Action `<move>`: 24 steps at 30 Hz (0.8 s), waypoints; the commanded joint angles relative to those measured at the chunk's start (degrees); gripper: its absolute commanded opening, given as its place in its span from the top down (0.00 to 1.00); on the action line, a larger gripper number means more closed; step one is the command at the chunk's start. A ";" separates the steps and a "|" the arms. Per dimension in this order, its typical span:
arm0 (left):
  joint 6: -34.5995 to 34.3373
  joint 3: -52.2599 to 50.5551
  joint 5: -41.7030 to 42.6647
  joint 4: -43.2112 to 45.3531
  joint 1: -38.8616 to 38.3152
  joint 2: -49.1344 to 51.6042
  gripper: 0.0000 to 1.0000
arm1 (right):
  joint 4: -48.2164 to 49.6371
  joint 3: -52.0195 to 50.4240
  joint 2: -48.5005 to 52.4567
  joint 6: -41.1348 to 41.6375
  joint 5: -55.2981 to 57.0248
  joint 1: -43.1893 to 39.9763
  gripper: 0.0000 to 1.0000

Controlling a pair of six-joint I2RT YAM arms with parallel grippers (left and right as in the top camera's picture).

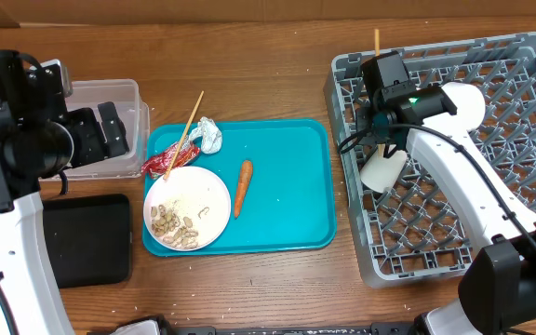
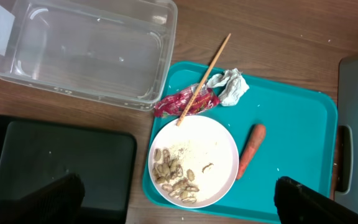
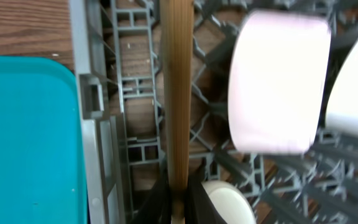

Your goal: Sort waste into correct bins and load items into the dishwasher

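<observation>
The right gripper (image 3: 179, 202) is clamped on a wooden chopstick (image 3: 178, 87), held roughly level just inside the left wall of the grey dish rack (image 1: 454, 247), close to the right edge of the teal tray (image 1: 291, 209). A pale-pink cup (image 3: 278, 81) lies on its side among the pegs just right of the stick, and a white dish (image 1: 384, 172) is near it. The left gripper (image 2: 178, 183) hangs with its fingers wide apart, over the clear tub (image 2: 86, 50) in the overhead view. The black tray (image 2: 55, 162) lies nearer, beside the teal tray's left edge.

The plate (image 2: 194, 162), holding peanut shells (image 2: 173, 177), fills the teal tray's near-left corner. The red wrapper (image 2: 188, 102), the tissue (image 2: 232, 87) and a second chopstick (image 2: 207, 71) crowd the far-left corner, the stick's lower end at the plate's rim. The carrot (image 2: 250, 149) lies just right of the plate, with open teal surface beyond it.
</observation>
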 commanded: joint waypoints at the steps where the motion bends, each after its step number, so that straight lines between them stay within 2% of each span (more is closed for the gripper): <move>1: 0.04 -0.15 -0.59 0.11 0.22 0.94 0.00 | 0.81 0.61 0.07 -4.76 0.87 0.70 0.96; 5: 0.04 -0.15 -0.59 0.11 0.22 1.97 0.00 | 0.81 0.26 2.05 -4.90 0.31 1.70 0.95; 6: 0.04 -0.15 -0.59 0.11 0.22 2.14 0.00 | 0.72 0.09 2.56 -4.87 0.33 1.68 0.89; 7: 0.04 -0.15 -0.59 0.11 0.22 2.36 0.00 | 0.17 0.00 3.02 -4.87 0.31 1.68 0.77; 8: 0.04 -0.15 -0.59 0.09 0.22 2.56 0.00 | -0.22 0.00 3.54 -4.79 0.24 1.68 0.75; 14: 0.04 -0.15 -0.59 0.11 0.22 3.45 0.00 | -1.55 1.42 1.33 -3.34 0.09 4.33 0.67; 17: 0.04 -0.15 -0.59 0.11 0.22 3.82 0.00 | -1.03 4.17 -1.51 -0.44 -4.20 7.43 0.64; 20: 0.04 -0.15 -0.59 0.11 0.22 3.93 0.00 | 2.67 6.73 -3.10 6.32 -13.94 11.06 0.63; 24: 0.04 -0.15 -0.59 0.11 0.22 3.93 0.00 | 14.67 6.67 -1.99 21.29 -24.57 16.39 0.60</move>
